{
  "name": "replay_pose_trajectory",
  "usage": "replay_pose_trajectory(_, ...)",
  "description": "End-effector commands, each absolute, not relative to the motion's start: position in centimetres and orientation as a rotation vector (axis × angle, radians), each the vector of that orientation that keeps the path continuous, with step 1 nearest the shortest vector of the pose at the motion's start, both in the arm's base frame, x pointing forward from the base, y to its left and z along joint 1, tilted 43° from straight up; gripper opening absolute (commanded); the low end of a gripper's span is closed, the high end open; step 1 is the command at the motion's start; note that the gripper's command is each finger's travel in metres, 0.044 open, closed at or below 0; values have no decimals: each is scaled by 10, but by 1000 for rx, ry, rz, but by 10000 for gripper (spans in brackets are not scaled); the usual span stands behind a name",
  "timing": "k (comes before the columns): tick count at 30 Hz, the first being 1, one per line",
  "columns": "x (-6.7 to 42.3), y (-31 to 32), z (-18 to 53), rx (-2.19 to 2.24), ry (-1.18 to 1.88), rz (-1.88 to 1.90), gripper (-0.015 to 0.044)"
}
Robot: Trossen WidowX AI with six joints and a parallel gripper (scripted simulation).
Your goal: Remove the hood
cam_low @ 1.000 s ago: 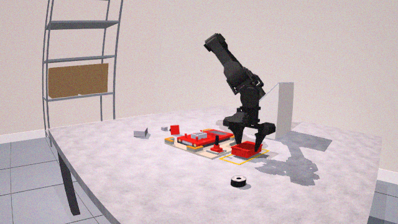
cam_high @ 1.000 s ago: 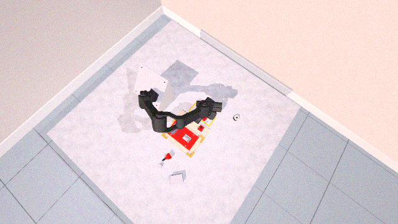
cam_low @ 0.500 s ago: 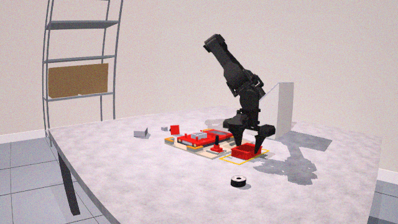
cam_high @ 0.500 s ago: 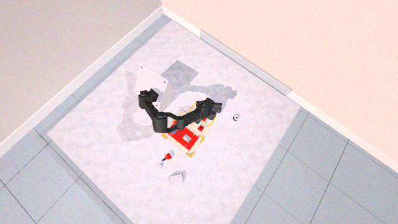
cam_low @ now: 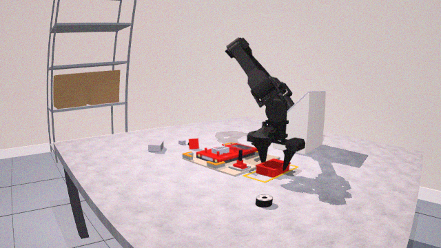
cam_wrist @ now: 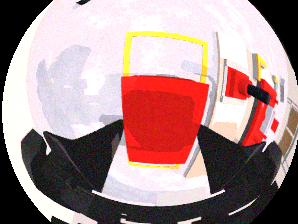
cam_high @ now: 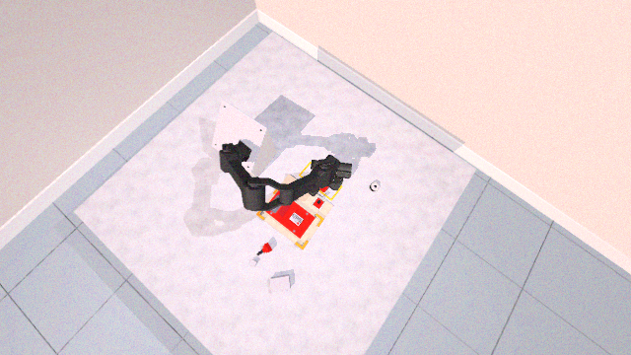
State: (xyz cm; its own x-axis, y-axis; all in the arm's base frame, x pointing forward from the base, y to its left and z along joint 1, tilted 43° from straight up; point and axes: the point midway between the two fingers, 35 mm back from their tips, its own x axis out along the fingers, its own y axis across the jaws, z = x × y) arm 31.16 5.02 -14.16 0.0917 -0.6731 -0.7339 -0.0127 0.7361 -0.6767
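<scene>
Hood (cam_low: pixel 270 168) of the toy car (cam_low: pixel 224 153) is seen between the gripper's fingers, at the yellow-outlined marked area (cam_low: pixel 253 178), well apart from the car on its board. The gripper (cam_low: pixel 275 167) is held straight down over it, one finger on each side. The jaws are at the hood's two sides, though from these views it cannot be told whether the fingertips are clear of the hood's side walls.

In the wrist view the hood (cam_wrist: pixel 160 125) is shown as a red, shallow, tray-like shell with thin raised edges, mostly within the yellow outline (cam_wrist: pixel 166 39), its near edge just at the line. It is judged to be light, stiff and smooth, so a nudge from a finger could easily slide it across the line. If it must be retaken, the two long side walls are judged the best hold, near their middle.

If the hood is still gripped, lowering it onto the table inside the outline and then opening the gripper is called for next.
</scene>
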Motion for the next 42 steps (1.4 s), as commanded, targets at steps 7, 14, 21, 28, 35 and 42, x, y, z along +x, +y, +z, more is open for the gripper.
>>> replay_pose_trajectory(7, 307, 91, -100, -608, 1407, -536, 440)
replay_pose_trajectory(14, 305, 100, -89, -609, 1406, -537, 440)
replay_pose_trajectory(21, 305, 100, -89, -609, 1406, -537, 440)
replay_pose_trajectory(28, 305, 100, -89, -609, 1406, -537, 440)
replay_pose_trajectory(35, 305, 100, -89, -609, 1406, -537, 440)
replay_pose_trajectory(42, 305, 100, -89, -609, 1406, -537, 440)
